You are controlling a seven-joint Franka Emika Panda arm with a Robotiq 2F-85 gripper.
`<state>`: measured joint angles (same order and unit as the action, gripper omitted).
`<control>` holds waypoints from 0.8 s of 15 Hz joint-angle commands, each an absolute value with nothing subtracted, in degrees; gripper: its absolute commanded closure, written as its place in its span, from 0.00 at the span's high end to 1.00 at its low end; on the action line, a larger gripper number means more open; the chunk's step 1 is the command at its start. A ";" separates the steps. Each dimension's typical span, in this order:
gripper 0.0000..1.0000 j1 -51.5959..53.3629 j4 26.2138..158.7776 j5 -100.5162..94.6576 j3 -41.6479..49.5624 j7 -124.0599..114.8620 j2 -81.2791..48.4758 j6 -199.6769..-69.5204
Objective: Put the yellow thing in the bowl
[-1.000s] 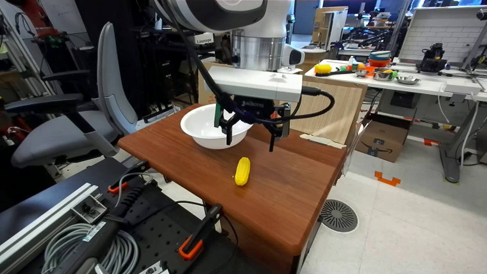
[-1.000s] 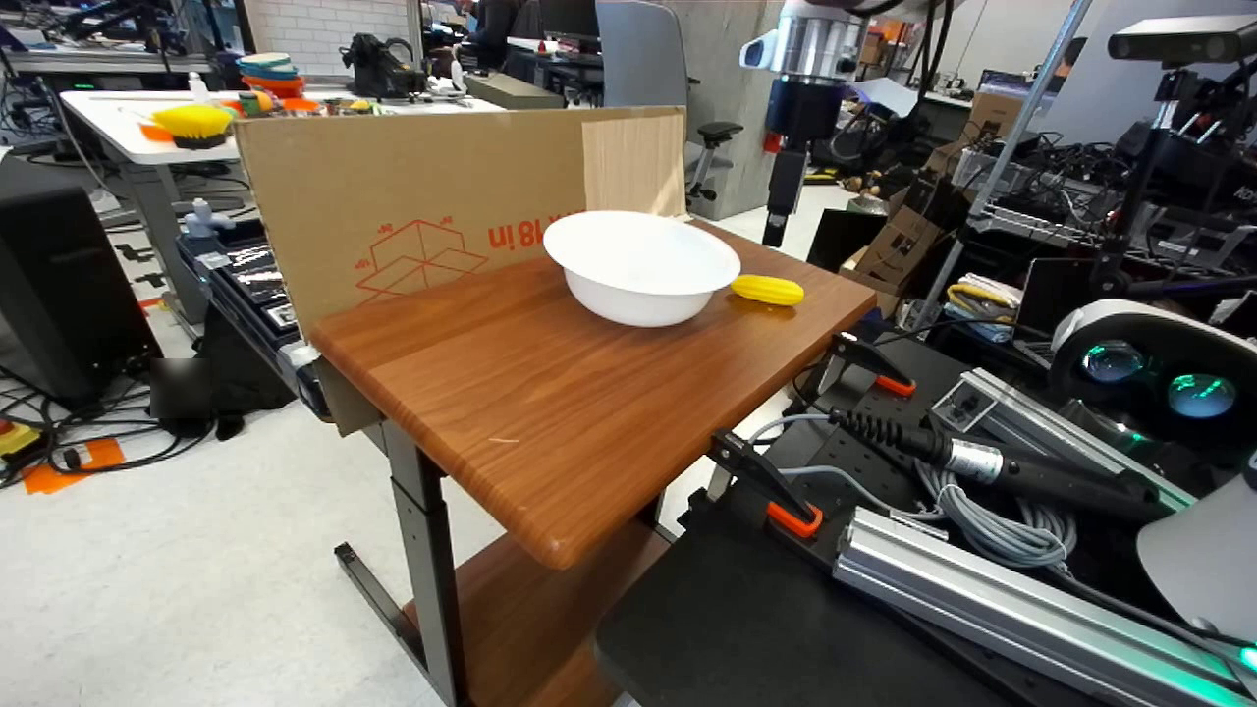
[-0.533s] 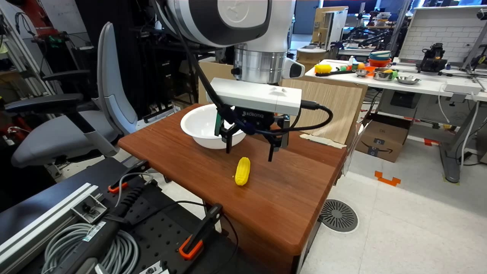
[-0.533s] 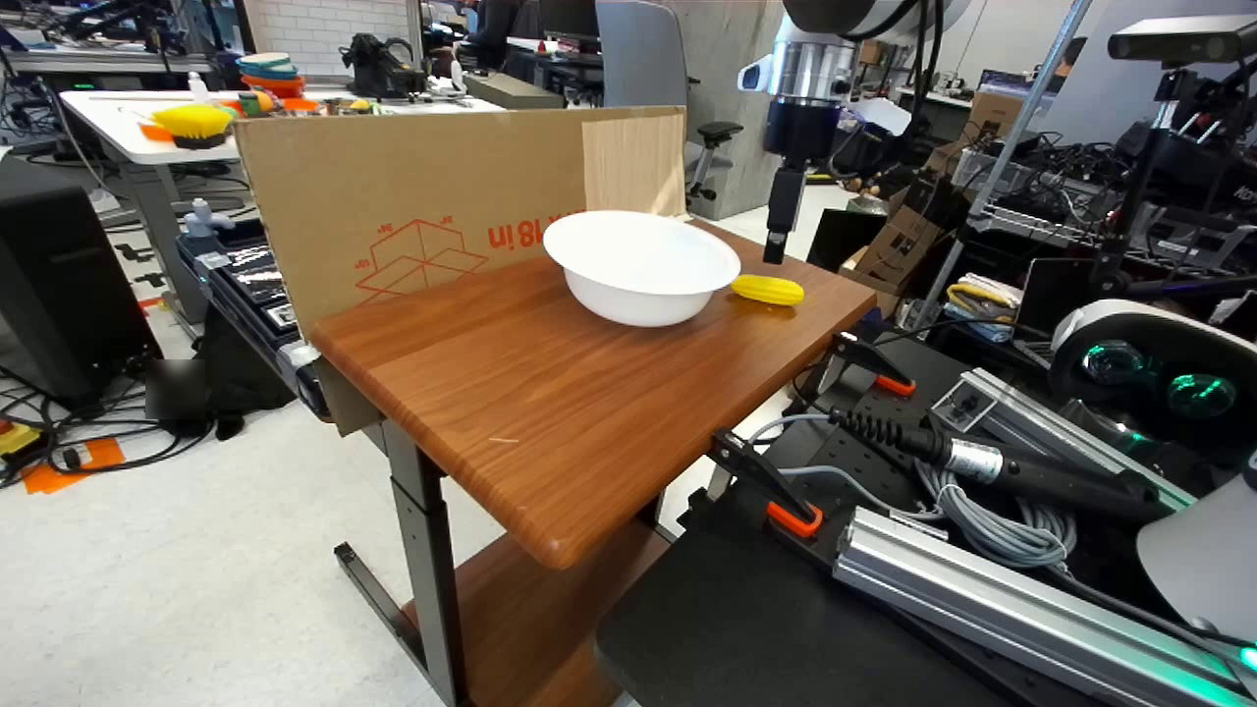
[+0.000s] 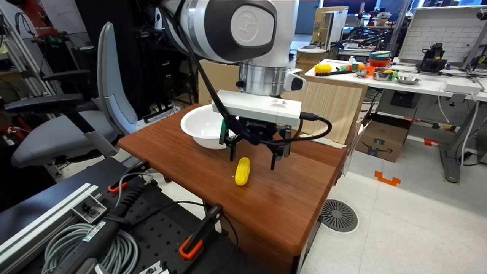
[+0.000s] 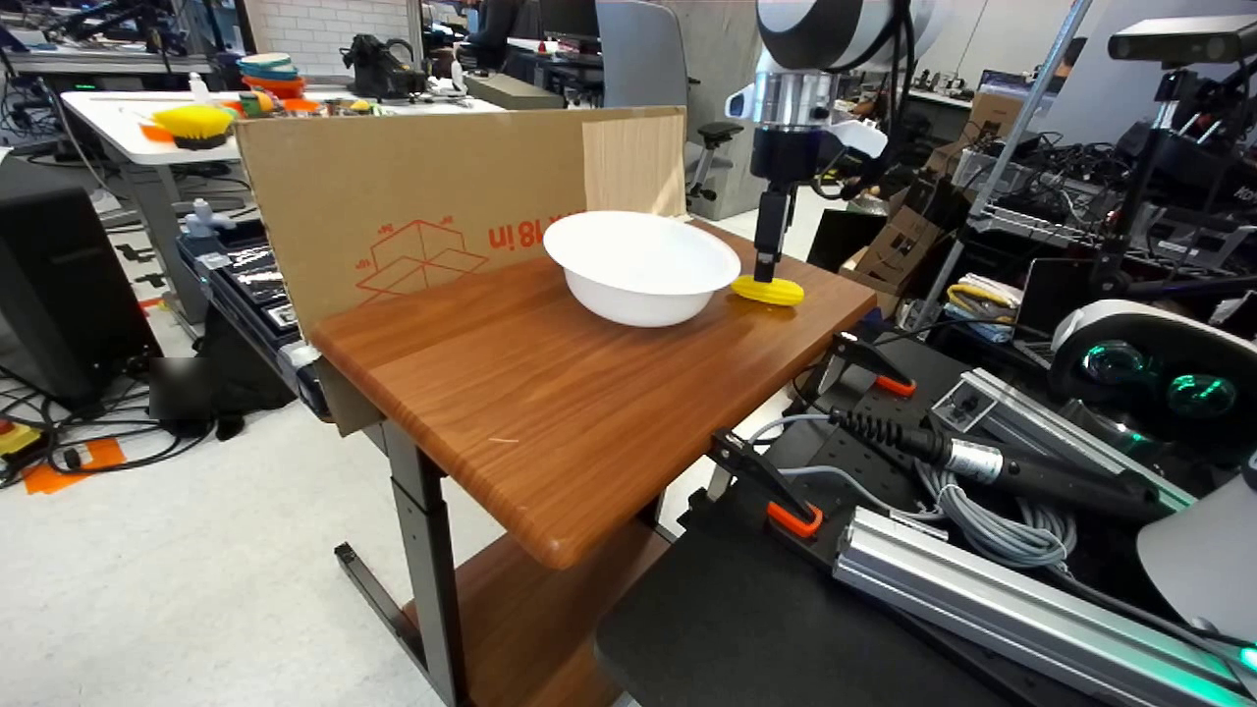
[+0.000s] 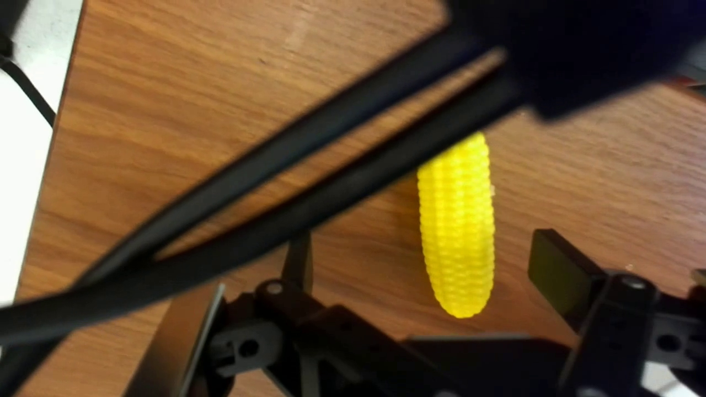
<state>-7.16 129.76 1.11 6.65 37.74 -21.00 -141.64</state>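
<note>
The yellow thing [image 5: 242, 171] is a ridged, corn-shaped piece lying on the brown table. It also shows in an exterior view [image 6: 783, 293] and in the wrist view [image 7: 458, 220], where dark cables hide its upper end. The plain white bowl [image 5: 207, 143] stands upright behind it in that view and right beside it in an exterior view [image 6: 633, 302]; its visible inside is empty. My gripper [image 5: 252, 164] is open and empty, fingers down, above the table near the yellow thing's far end. In the wrist view the yellow thing lies between the spread fingers [image 7: 430, 264], touching neither.
A cardboard panel [image 6: 393, 196] stands along one table edge. Black clamps with orange tips [image 5: 201, 232] grip the edge next to a black perforated board [image 5: 159, 224] with cables and a metal rail. A grey chair [image 5: 76, 129] stands beside the table.
My gripper has come down steadily toward the table in both exterior views, drawing close to the yellow thing. The fingers stay open. The yellow thing and the bowl have not moved.
</note>
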 commanded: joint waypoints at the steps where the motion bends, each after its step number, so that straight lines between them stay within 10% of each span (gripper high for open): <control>1: 1.00 -7.78 128.14 -3.51 5.84 33.51 -23.15 -141.60; 5: 1.00 -7.93 129.24 -7.49 5.61 31.24 -22.82 -141.67; 6: 0.75 -8.08 129.37 -8.03 5.45 31.24 -22.62 -141.51; 12: 0.35 -8.52 129.19 -7.92 4.75 31.66 -22.62 -141.39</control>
